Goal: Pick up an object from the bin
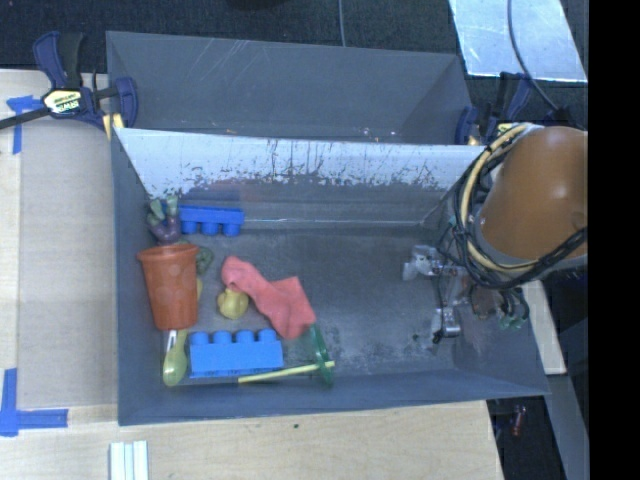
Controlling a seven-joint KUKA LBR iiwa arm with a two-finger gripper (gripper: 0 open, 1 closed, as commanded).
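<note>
- Camera view: pincer found on the arm's side of the grey bin, over bare floor, with nothing under it or touching it.
- State of the pincer: cannot be told, whether released or clenched. Nothing seen in its grasp.
- All loose things lying well apart from the pincer, on the far side of the bin from the arm, to the pincer's left in the view. Bare floor between.
- Nearest to the pincer: a red cloth, about level with it, and a yellow stick with a green head, somewhat lower in the view.
- Long axis of the red cloth: slanting, upper end away from the pincer, lower end toward it.
- Long axis of the stick: nearly level across the view, green head at the end closest to the pincer.
- Beyond these, farther from the pincer: a large blue block just beside the stick, a small yellow ball against the cloth, an orange cup, and a smaller blue block by the back wall.
- Judgement: pick not yet begun. Coming move likely to call for a long sideways reach away from the arm before any descent, cloth or stick head being the shortest approach.
</note>
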